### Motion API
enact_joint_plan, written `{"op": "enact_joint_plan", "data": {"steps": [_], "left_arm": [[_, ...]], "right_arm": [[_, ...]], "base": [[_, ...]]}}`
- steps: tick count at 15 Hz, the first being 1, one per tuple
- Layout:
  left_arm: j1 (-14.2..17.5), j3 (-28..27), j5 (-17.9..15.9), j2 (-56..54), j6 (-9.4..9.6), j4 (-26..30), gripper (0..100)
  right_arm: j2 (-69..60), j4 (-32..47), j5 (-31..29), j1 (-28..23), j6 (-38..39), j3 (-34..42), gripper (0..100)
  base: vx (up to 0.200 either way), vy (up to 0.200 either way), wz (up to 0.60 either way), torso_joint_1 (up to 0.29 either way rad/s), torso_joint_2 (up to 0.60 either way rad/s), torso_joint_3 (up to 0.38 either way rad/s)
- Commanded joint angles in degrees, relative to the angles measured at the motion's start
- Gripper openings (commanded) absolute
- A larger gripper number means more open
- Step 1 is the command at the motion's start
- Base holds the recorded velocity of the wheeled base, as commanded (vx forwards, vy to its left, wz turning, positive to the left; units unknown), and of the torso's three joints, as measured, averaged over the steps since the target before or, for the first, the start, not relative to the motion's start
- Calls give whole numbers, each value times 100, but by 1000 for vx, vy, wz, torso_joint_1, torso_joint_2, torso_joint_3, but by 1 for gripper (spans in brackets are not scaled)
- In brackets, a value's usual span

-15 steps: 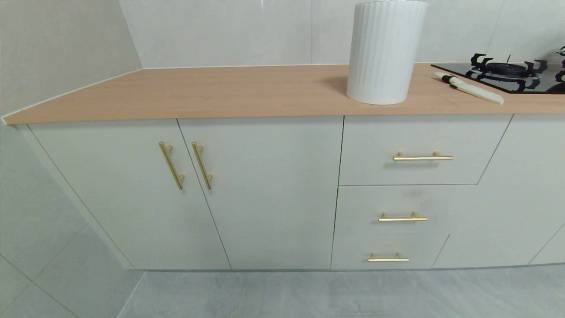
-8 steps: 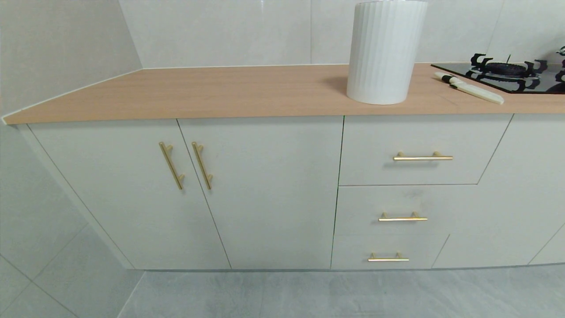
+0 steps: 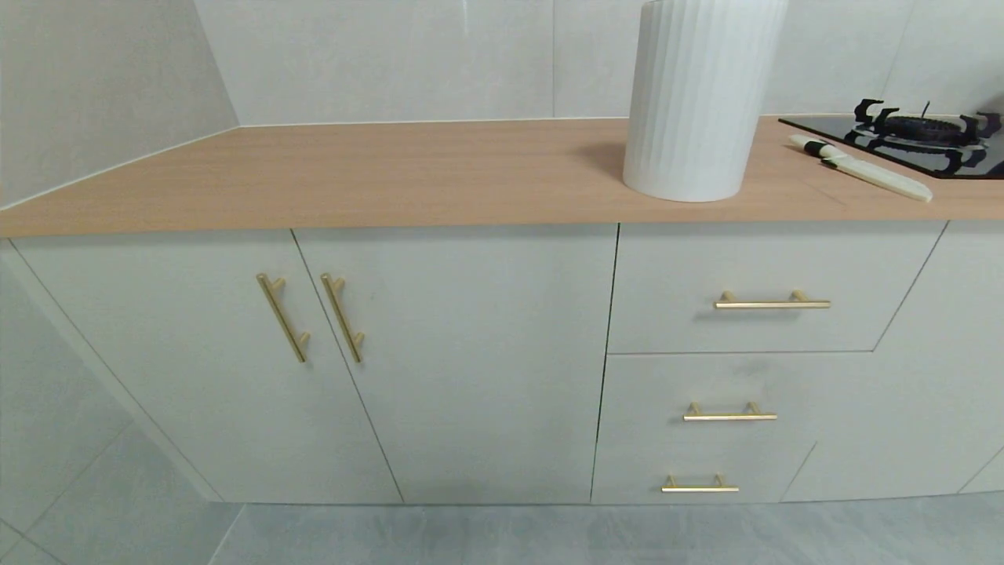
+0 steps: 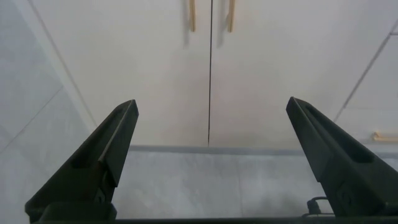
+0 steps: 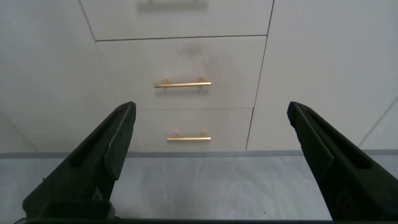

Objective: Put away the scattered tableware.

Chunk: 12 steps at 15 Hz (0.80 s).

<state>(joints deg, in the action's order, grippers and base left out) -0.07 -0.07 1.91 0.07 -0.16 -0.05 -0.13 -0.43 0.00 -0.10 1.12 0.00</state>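
The left gripper (image 4: 211, 106) hangs low in front of the base cabinets with its two dark fingers spread wide and nothing between them, facing the seam between the two cabinet doors and their brass door handles (image 4: 191, 15). The right gripper (image 5: 211, 107) is just as wide open and just as empty, and it faces the lower drawers, with the middle drawer handle (image 5: 183, 83) and the bottom drawer handle (image 5: 189, 137) straight ahead of it. The one piece of tableware to be seen is a pale knife (image 3: 860, 167), lying flat on the wooden countertop (image 3: 353, 169) at its right end, just beside the near edge of the black stove (image 3: 925, 133) and a little to the right of the tall white ribbed container (image 3: 698, 102). From both grippers the knife lies up and to the right, above the drawer stack. Its long axis runs slantwise, with the black-banded end pointing far and left and the other end near and right. The right arm looks the nearer one for the pick, and it would need to rise over the counter edge first.
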Motion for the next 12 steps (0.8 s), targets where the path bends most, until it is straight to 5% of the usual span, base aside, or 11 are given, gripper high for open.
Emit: {"op": "enact_joint_plan", "data": {"steps": [1,5,12], "left_arm": [[-1,-1,2,1,-2,-4,100],[7,-1,2,1,-2,-4,100],[7,-1,2,1,-2,-4,100]], "right_arm": [[13,-1,0,1,2,0,100],[13,-1,0,1,2,0,100],[13,-1,0,1,2,0,100]], "base": [[200,0,0,2,-2,-2],[200,0,0,0,5,1],[0,0,-86,2,1,-1]]}}
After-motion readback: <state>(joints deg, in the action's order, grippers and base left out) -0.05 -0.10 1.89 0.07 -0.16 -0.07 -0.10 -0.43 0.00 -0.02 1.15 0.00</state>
